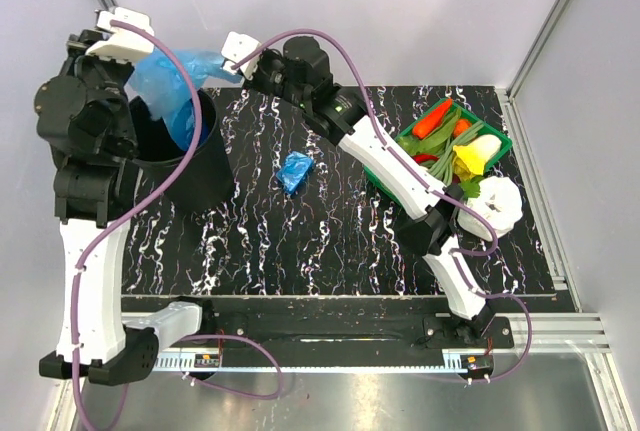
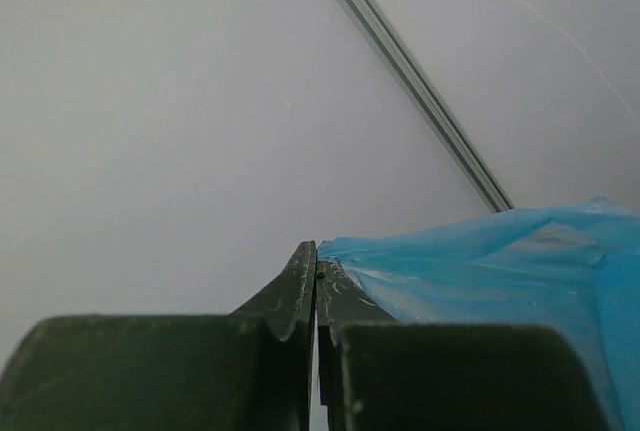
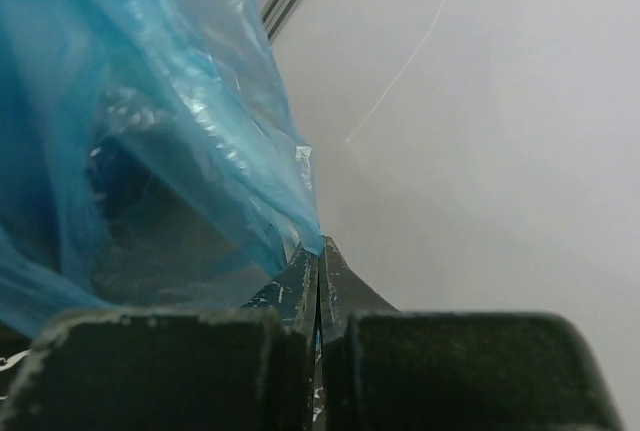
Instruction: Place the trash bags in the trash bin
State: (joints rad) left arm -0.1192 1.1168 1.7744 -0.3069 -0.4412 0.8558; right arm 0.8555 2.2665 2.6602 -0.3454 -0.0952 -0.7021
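Note:
A blue translucent trash bag [image 1: 172, 86] is stretched as a sheet over the black trash bin [image 1: 190, 166] at the far left, its lower part hanging into the bin. My left gripper [image 1: 138, 59] is shut on one edge of the bag [image 2: 480, 271], jaws pressed together. My right gripper [image 1: 232, 63] is shut on the opposite edge of it [image 3: 150, 151]. A second trash bag [image 1: 295, 172], a blue fist-sized wad, lies on the black marbled mat to the right of the bin.
A green tray [image 1: 500, 146] of vegetables stands at the right of the mat. A white wrinkly plastic lump [image 1: 497, 203] lies just in front of it. Grey walls with aluminium posts close off the back and sides.

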